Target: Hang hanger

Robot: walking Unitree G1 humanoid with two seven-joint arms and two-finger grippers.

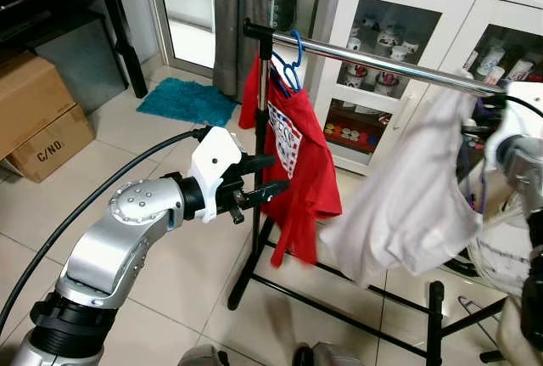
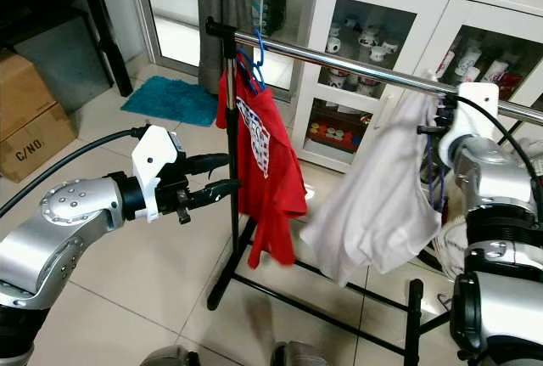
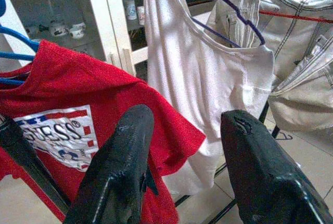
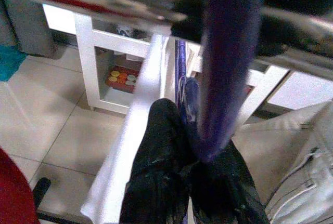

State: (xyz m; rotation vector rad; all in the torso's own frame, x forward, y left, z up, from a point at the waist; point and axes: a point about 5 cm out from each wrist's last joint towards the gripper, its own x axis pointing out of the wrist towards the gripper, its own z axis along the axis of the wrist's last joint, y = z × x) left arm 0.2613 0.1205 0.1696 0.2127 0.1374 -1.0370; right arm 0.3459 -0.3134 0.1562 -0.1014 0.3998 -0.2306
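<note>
A chrome rail (image 1: 382, 60) on a black rack carries a red T-shirt (image 1: 297, 162) on a blue hanger (image 1: 293, 64) at its left end. Further right hangs a white T-shirt (image 1: 407, 205) on a purple hanger (image 4: 229, 63). My right gripper (image 4: 195, 141) is shut on that hanger's neck, just under the rail. The hook rises across the rail, and I cannot tell whether it rests on it. My left gripper (image 1: 270, 175) stands open beside the rack's upright post, close to the red shirt and holding nothing.
Pale denim clothes (image 3: 302, 52) hang on a red hanger right of the white shirt. A white glass-door cabinet (image 1: 407, 9) stands behind the rack. Cardboard boxes (image 1: 34, 111) and a teal mat (image 1: 187, 98) lie on the left. The rack's black base bars (image 1: 339, 289) cross the floor in front.
</note>
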